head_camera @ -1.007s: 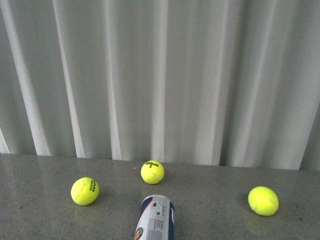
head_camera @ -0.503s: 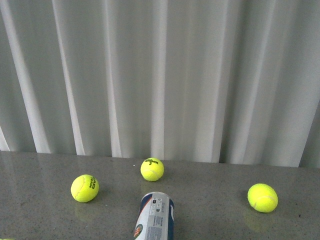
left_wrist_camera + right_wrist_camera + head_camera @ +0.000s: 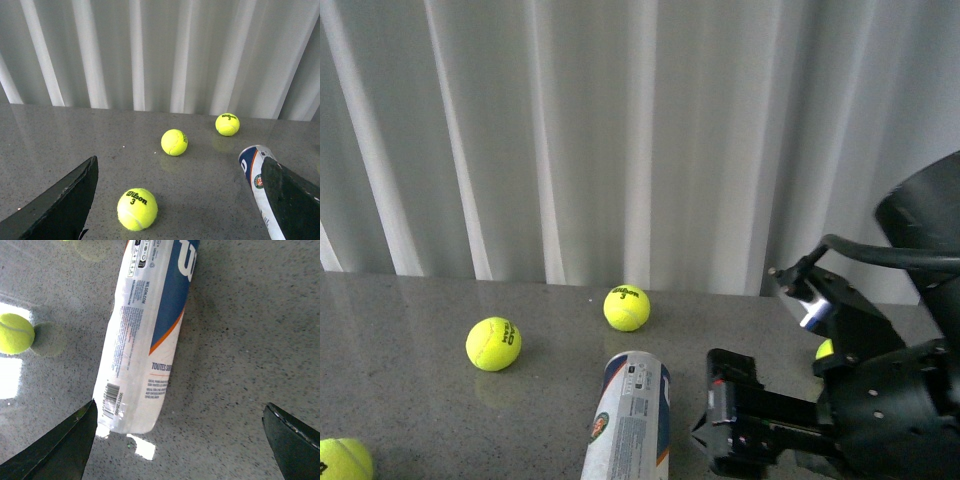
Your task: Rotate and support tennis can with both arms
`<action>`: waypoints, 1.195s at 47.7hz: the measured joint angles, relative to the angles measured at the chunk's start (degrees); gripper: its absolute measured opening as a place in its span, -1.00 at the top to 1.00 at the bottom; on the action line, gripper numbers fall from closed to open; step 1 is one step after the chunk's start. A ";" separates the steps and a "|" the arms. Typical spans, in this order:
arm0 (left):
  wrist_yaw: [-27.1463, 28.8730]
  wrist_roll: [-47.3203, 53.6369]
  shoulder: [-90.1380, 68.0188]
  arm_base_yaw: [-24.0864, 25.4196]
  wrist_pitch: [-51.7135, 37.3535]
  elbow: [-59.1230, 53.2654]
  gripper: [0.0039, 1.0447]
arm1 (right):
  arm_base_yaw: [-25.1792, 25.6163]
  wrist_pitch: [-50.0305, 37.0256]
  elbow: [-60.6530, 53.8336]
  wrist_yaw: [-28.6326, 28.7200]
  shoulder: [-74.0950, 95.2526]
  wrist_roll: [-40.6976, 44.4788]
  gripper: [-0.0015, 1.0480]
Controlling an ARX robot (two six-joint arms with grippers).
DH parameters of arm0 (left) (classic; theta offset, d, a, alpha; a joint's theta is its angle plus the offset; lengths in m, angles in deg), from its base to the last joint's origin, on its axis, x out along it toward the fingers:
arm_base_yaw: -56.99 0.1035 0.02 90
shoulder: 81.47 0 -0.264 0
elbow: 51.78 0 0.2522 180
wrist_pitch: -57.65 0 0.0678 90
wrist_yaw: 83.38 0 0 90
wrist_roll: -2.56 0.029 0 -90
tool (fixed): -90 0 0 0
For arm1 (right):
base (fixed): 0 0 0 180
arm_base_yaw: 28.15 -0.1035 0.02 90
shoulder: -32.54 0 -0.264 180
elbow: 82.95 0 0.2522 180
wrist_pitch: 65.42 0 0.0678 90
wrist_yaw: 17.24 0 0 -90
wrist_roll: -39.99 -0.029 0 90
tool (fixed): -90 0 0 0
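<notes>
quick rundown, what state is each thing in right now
tennis can, lying on its side on the table, ungripped
left gripper, jaws open, holding nothing
right gripper, jaws open, holding nothing
tennis balls, loose on the table

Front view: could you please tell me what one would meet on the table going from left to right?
corner tennis ball → second tennis ball → tennis can → right gripper
</notes>
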 joint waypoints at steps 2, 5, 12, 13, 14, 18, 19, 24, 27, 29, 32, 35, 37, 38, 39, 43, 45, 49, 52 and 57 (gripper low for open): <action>0.00 0.00 0.00 0.00 0.00 0.00 -0.88 | -0.85 0.07 1.77 0.04 2.47 -0.98 -0.87; 0.00 0.00 0.00 0.00 0.00 0.00 -0.88 | -2.25 0.07 4.20 0.04 6.01 -1.57 -0.87; 0.00 0.00 0.00 0.00 0.00 -0.02 -0.88 | -4.26 0.37 9.38 -0.26 12.31 -2.27 -0.87; 0.00 0.00 0.00 0.00 0.00 -0.02 -0.88 | -4.37 0.44 9.92 -0.28 12.85 -2.27 -0.87; 0.00 0.00 0.00 0.00 0.00 -0.02 -0.88 | -4.42 0.66 10.75 -0.31 13.64 -2.45 -0.87; 0.00 0.00 0.00 0.00 0.00 -0.02 -0.88 | -4.39 0.87 13.46 -0.22 15.98 -2.62 -0.87; 0.00 0.00 0.00 0.00 0.00 -0.02 -0.88 | -4.35 1.07 14.43 0.09 16.74 -2.67 -0.87; 0.00 0.00 0.00 0.00 0.00 -0.02 -0.88 | -4.24 1.66 18.95 0.24 20.74 -3.54 -0.87; 0.00 0.00 0.00 0.00 0.00 -0.02 -0.88 | -4.24 1.92 20.94 0.50 22.80 -3.91 -0.87; 0.00 0.00 0.00 0.00 0.00 -0.02 -0.88 | -4.31 2.01 22.12 0.57 24.09 -4.15 -0.87; 0.00 0.00 0.00 0.00 0.00 -0.02 -0.88 | -4.52 2.29 23.89 0.63 26.14 -4.28 -0.87; 0.00 0.00 0.00 0.00 0.00 -0.02 -0.88 | -4.81 2.47 25.83 0.85 28.22 -4.70 -0.87; 0.00 0.00 0.00 0.00 0.00 0.00 -0.88 | -5.09 2.73 27.34 0.83 29.68 -5.07 -0.87; 0.00 0.00 0.00 0.00 0.00 -0.02 -0.88 | -5.25 3.04 28.06 0.79 30.29 -5.11 -0.87; 0.00 0.00 0.00 0.00 0.00 -0.02 -0.88 | -5.33 3.13 28.24 0.74 30.60 -5.11 -0.87; 0.00 0.00 0.00 0.00 0.00 -0.02 -0.88 | -5.86 4.13 30.67 -0.02 32.35 -5.03 -0.87; 0.00 0.00 0.00 0.00 0.00 0.00 -0.88 | -6.03 4.59 31.34 -0.37 32.87 -4.98 -0.87; 0.00 0.00 0.00 0.00 0.00 -0.02 -0.88 | -6.45 5.99 32.72 -1.22 33.66 -4.44 -0.87; 0.00 0.00 0.00 0.00 0.00 -0.02 -0.88 | -6.71 6.29 32.85 -1.55 33.79 -3.67 -0.74; 0.00 0.00 0.00 0.00 0.00 -0.02 -0.88 | -6.75 6.36 32.81 -1.53 33.81 -2.38 -0.49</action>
